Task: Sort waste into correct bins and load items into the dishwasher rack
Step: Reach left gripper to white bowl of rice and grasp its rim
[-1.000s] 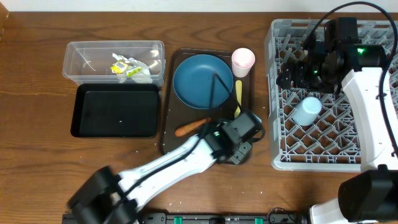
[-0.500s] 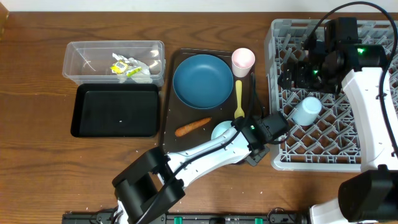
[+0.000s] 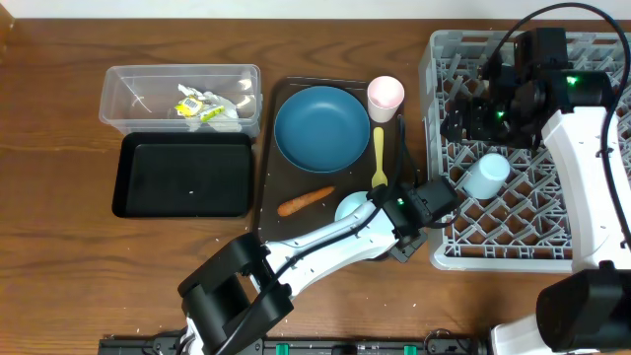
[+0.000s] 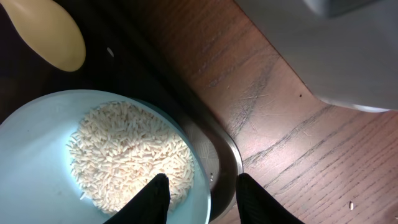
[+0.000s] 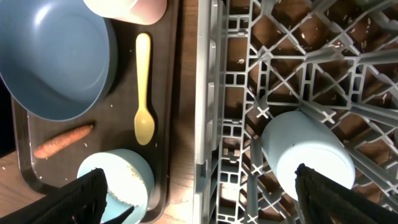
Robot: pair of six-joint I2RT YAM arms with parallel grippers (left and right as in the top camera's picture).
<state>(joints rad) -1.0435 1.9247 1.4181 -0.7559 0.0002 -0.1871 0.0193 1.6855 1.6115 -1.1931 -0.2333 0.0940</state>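
In rack (image 3: 434, 148), we count blue cup (image 3: 486, 176) only; plate (image 3: 321, 126), pink cup (image 3: 385, 97), spoon (image 3: 377, 158), carrot (image 3: 306, 201), bowl (image 3: 350, 207) wait left of it; left end effector (image 4: 202, 186) astride bowl rim, grip unclear; right end effector (image 5: 205, 186) wide.

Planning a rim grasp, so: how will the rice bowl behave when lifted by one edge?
The bowl looks like rigid plastic, so it should stay stiff. Held at one edge, it will probably tilt, and the loose rice inside may slide or spill. Its smooth rim could slip in the grip.
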